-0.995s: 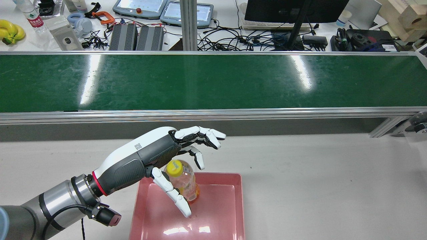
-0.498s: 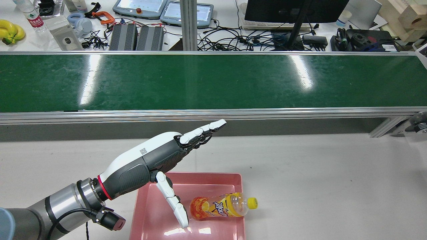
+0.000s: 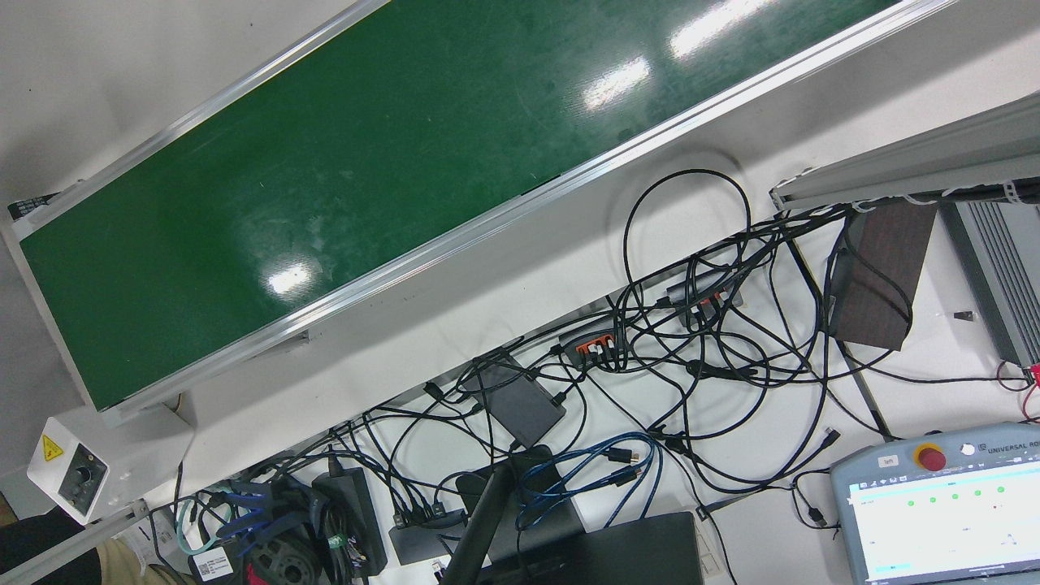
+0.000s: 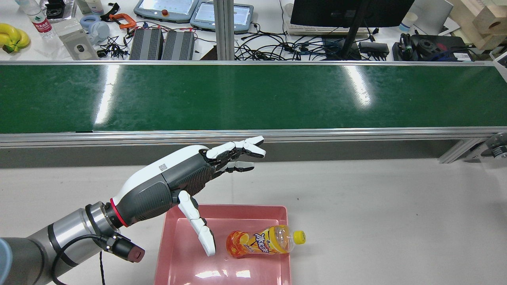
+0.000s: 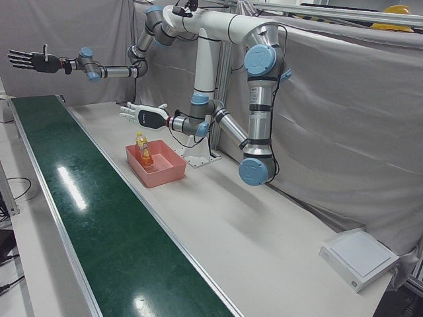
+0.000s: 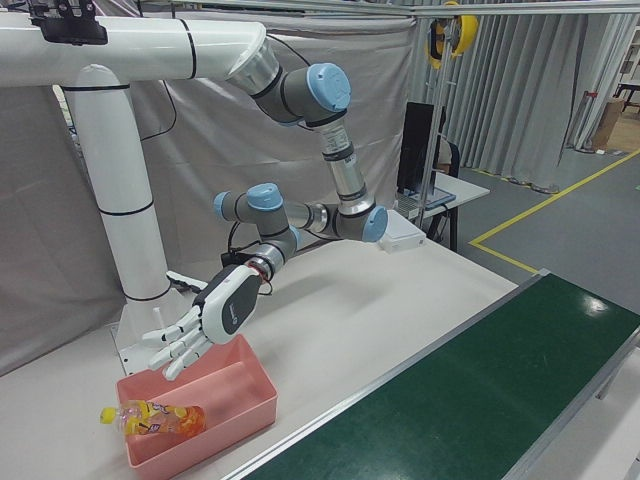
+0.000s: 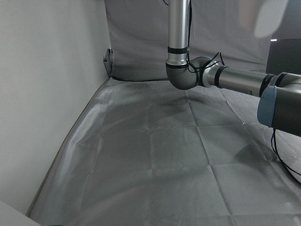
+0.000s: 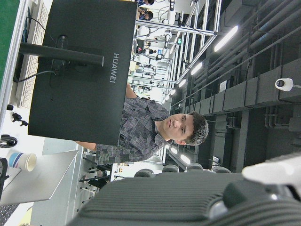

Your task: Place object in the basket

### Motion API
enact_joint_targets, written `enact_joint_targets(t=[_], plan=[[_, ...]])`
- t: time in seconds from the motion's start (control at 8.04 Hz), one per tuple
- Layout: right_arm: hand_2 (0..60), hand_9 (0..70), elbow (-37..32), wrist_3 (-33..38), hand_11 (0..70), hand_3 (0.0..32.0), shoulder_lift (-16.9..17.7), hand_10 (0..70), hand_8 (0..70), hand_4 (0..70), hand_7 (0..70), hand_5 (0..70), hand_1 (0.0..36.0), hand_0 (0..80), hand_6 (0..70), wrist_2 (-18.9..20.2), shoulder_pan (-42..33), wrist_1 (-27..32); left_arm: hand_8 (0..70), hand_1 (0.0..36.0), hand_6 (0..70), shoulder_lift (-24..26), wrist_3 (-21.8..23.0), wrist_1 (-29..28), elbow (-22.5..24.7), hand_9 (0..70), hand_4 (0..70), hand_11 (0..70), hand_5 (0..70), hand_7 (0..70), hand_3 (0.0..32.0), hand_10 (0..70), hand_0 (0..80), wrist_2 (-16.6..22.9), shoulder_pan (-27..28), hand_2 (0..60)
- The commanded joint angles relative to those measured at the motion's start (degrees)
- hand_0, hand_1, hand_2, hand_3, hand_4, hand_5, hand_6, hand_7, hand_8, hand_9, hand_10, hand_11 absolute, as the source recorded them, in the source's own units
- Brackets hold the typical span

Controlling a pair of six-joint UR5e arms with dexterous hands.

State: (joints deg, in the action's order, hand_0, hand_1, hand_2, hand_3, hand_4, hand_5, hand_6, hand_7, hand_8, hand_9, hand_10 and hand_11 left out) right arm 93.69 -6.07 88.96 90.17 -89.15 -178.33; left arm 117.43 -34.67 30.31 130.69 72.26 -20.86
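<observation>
Left robot hand [image 4: 186,178] spread wide, empty, above pink plastic basket [image 4: 253,211]. Glossy orange bottle [image 4: 261,242], yellow cap, lies sideways inside. Right robot hand [image 5: 30,61] raised, fingers splayed; basket's near edge cut off.

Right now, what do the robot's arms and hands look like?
The left hand has a white back, dark grey ribbed sides, white-tipped fingers, a red wrist ring and a small square marking. A black cable runs along its silver arm to a black box under the wrist. Arm joints carry blue caps. The right hand looks mostly dark.
</observation>
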Motion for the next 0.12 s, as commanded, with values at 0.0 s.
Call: enact_joint_targets(t=[0.0], plan=[[0.0, 0.0, 0.0, 0.0, 0.0, 0.0, -0.01, 0.0, 0.0, 0.0, 0.0, 0.0, 0.0, 0.0, 0.0, 0.0, 0.03, 0.0, 13.4, 8.0, 9.0, -0.09, 4.43, 0.01, 0.01, 20.9, 19.7, 38.0, 62.7, 19.4, 0.0, 25.1, 68.1, 3.57, -6.9, 0.0]])
